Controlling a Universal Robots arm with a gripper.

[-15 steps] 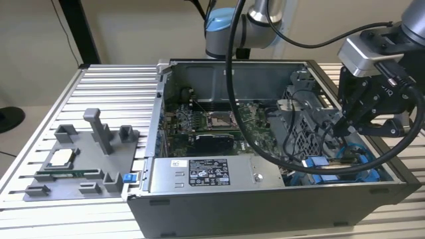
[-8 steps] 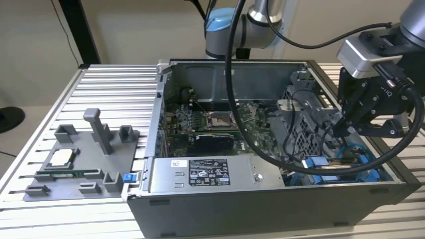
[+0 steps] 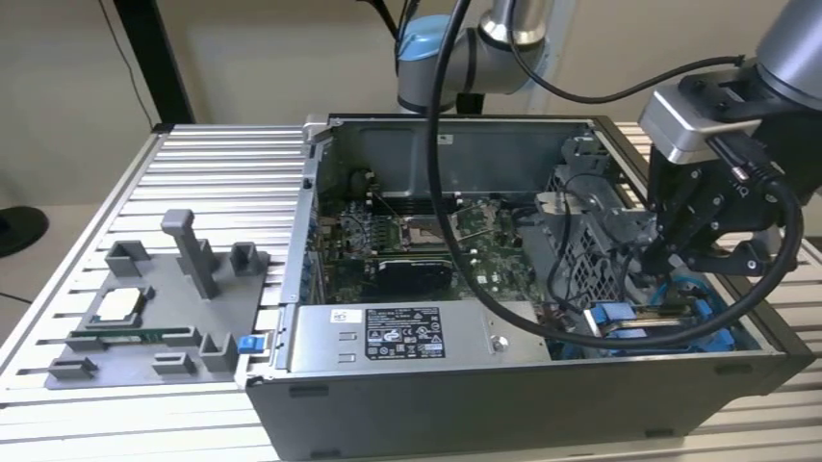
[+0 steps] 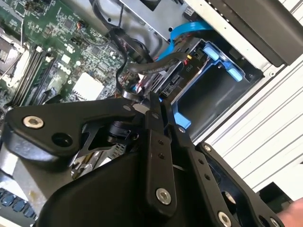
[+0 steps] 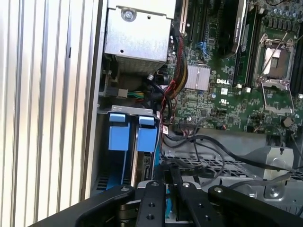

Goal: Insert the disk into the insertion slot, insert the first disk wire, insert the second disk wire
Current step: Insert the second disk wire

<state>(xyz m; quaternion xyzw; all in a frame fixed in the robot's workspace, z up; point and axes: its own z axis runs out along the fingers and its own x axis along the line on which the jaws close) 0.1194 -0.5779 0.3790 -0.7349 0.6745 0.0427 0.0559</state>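
Fingers [image 5: 151,201] of the arm reach down into the open computer case [image 3: 514,404], which lies on its side on the ribbed aluminium worktop [image 3: 206,164]. In both wrist views they stand close together. In the first wrist view a black wire plug [image 5: 174,172] sits pinched between the 2 tips, with its black lead trailing off over the perforated metal cage [image 5: 227,165].

The disk [image 3: 636,318] sits in the drive bay [image 3: 738,337] at the case corner on the exterior view's right, just beside the grey labelled power-supply box [image 3: 385,337]. Its blue caddy shows as 2 blue tabs side by side in the first wrist view [image 5: 118,137] and as a blue frame in the second wrist view [image 4: 215,54]. The fingers [image 4: 156,137] hang right at the disk's inner end, above the edge of the blue frame. I cannot tell whether the plug has met the disk.

A blue flat cable [image 4: 189,29] curves down towards the same end of the disk, beside a bundle of black, red and yellow leads [image 5: 179,56].

The green motherboard [image 3: 411,241] covers the case floor, and its processor socket [image 5: 274,61] is open. A thick black cable [image 3: 444,144] from the arm drapes across the case opening.

On the exterior view's left, right beside the case, a grey fixture tray [image 3: 180,308] holds a processor chip [image 3: 115,303] and a memory stick [image 3: 129,335].
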